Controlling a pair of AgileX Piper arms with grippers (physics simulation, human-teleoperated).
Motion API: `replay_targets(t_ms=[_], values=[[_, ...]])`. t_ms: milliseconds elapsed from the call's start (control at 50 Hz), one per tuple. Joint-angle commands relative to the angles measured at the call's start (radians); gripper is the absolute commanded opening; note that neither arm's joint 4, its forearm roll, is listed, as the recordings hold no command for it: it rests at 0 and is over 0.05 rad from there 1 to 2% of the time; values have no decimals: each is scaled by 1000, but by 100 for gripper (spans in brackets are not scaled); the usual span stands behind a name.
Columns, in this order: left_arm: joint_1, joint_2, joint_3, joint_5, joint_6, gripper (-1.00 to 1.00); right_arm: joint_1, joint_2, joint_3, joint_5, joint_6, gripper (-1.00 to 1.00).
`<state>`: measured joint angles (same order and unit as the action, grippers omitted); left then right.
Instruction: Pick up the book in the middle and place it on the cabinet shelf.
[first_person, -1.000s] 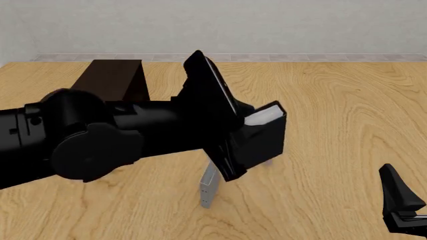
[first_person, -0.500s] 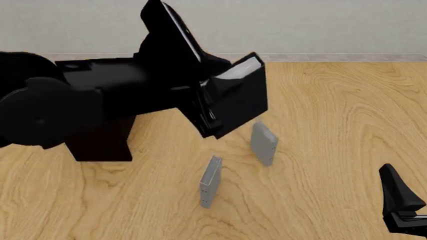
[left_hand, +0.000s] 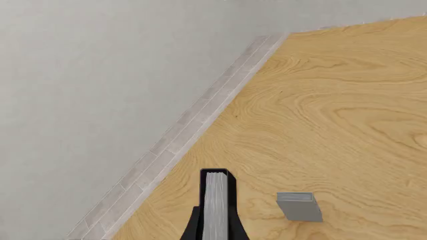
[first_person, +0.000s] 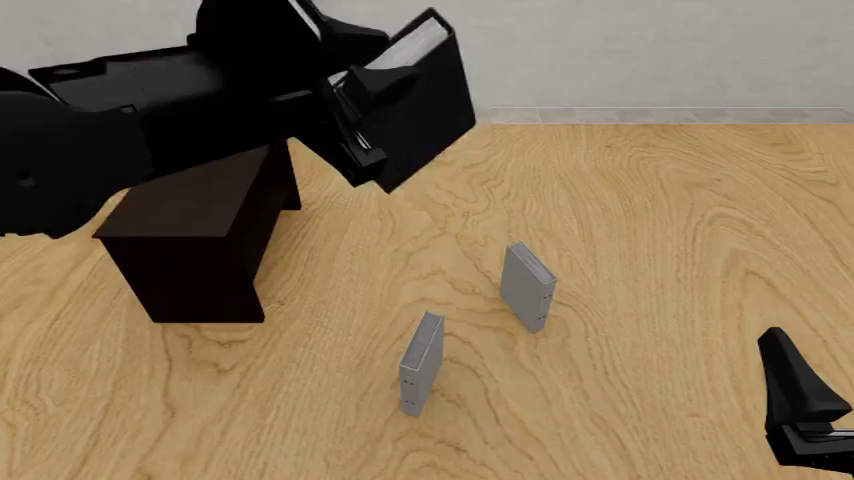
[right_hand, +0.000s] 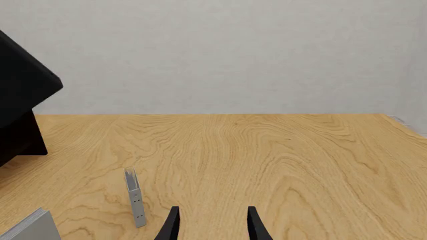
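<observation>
The dark navy-black book (first_person: 424, 95) with a white page edge hangs tilted in the air, to the right of the dark brown cabinet (first_person: 200, 225) and above it. My left gripper (first_person: 371, 125) is shut on the book. In the left wrist view the book's page edge (left_hand: 215, 205) stands between the fingers (left_hand: 193, 229). The cabinet's shelf opening is hidden in these views. My right gripper (first_person: 805, 410) is open and empty at the near right; in its own view (right_hand: 212, 227) the jaws stand apart. The book's corner (right_hand: 20, 82) shows there too.
Two thin light-grey books stand upright on the wooden table (first_person: 694, 230): one at the middle (first_person: 529, 287), one nearer (first_person: 420, 363). They show in the right wrist view too (right_hand: 135, 197) (right_hand: 30, 227). A grey wall (first_person: 641, 50) bounds the far edge.
My left arm has lifted the dark book up and to the left, away from between the grey books, to a spot beside and above the cabinet. The right arm has not moved.
</observation>
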<state>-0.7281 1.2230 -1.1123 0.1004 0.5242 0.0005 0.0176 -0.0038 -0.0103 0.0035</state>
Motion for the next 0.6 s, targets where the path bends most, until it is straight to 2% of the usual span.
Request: replay_targets(t_ms=[20, 80, 200, 320, 400, 440, 460, 500, 560, 600], values=[[75, -24, 6, -76, 49, -100, 0, 0, 0, 0, 0, 100], [104, -29, -19, -73, -5, -100, 0, 0, 0, 0, 0, 100], [139, -48, 32, -136, -2, -100, 0, 0, 0, 0, 0, 100], [184, -42, 46, -164, -11, -100, 0, 0, 0, 0, 0, 100], [219, -42, 47, -196, 3, -100, 0, 0, 0, 0, 0, 100], [233, -52, 70, -238, 37, -100, 0, 0, 0, 0, 0, 100], [238, -46, 61, -229, 27, -100, 0, 0, 0, 0, 0, 100], [250, -56, 90, -277, 68, -100, 0, 0, 0, 0, 0, 100], [249, -62, 100, -281, 73, -100, 0, 0, 0, 0, 0, 100], [258, -66, 124, -315, 105, -100, 0, 0, 0, 0, 0, 100]])
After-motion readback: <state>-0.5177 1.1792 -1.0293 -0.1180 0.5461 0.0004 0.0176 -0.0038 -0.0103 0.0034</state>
